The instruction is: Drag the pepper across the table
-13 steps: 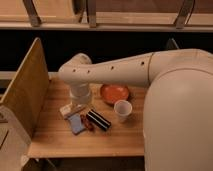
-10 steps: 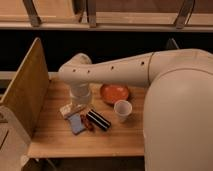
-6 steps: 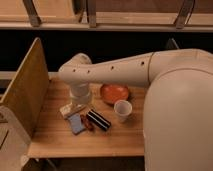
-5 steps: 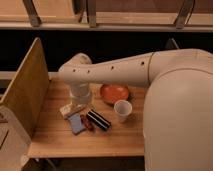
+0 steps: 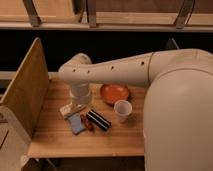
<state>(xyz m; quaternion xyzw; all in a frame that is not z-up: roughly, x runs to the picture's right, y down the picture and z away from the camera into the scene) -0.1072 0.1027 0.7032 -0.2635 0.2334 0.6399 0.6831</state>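
Note:
The pepper (image 5: 86, 122) is a slim dark red piece lying on the wooden table (image 5: 60, 142), between a blue flat pad (image 5: 75, 124) and a black box (image 5: 99, 120). My white arm reaches in from the right and turns down over the left-centre of the table. The gripper (image 5: 73, 109) hangs at the arm's end, just up and left of the pepper, open, with nothing seen between its fingers. Its pale tip sits well above the table.
An orange plate (image 5: 114, 93) lies behind the black box, and a white cup (image 5: 122, 109) stands to the box's right. An upright wooden side board (image 5: 22, 95) walls the table's left edge. My arm's bulky body covers the right side.

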